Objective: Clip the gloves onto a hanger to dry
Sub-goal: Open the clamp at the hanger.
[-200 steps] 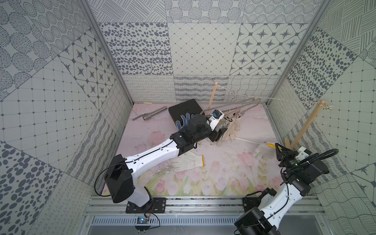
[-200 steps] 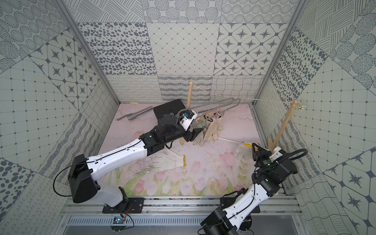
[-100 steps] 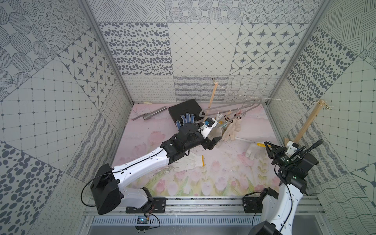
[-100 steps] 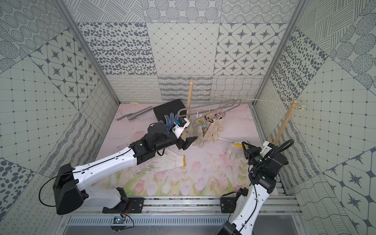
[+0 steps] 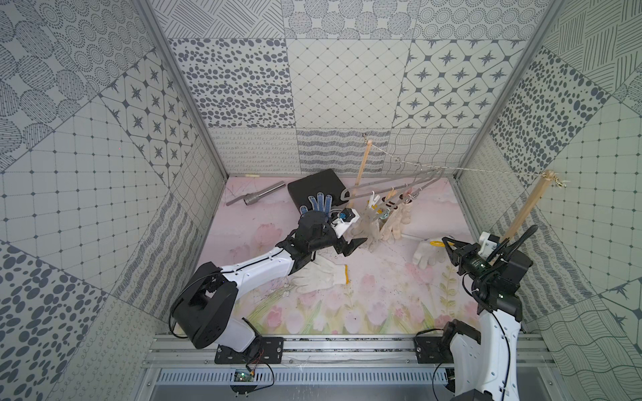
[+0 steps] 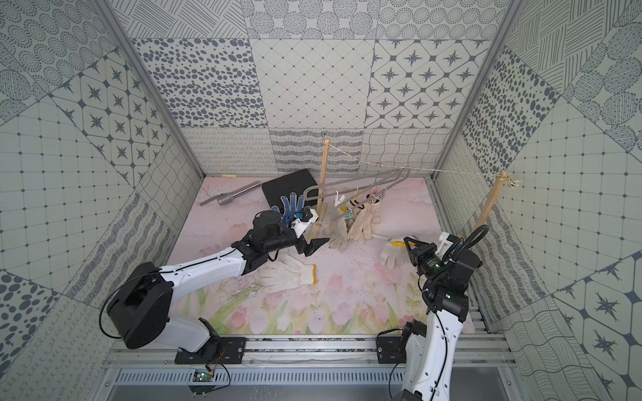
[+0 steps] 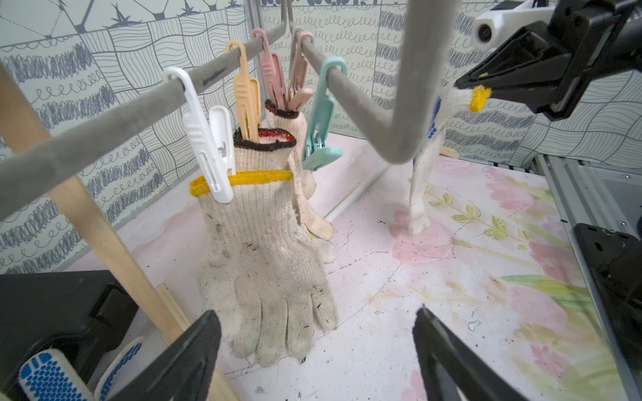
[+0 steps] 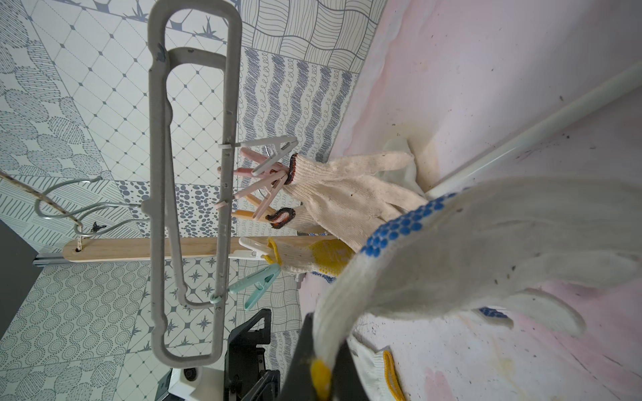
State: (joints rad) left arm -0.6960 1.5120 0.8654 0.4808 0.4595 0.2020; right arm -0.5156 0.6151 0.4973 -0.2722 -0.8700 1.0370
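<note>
— What is changing?
— The left gripper [image 5: 352, 244] is backing away from the grey felt-covered hanger [image 5: 382, 185], with its jaws spreading wide and holding nothing. The right gripper [image 8: 319, 364] is swinging in towards the hanger, pinching the yellow cuff of a blue-dotted glove [image 8: 486, 243].
— And the knits?
— Three ribbed cream gloves [image 7: 264, 250] are dangling from plastic pegs. A white peg [image 7: 205, 139] is biting the yellow-edged cuff of one.

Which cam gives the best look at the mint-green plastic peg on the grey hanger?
Left wrist: the mint-green plastic peg hangs close and sharp on the grey hanger, holding nothing. Right wrist shows it smaller, side-on. Top views: too small to judge.
</note>
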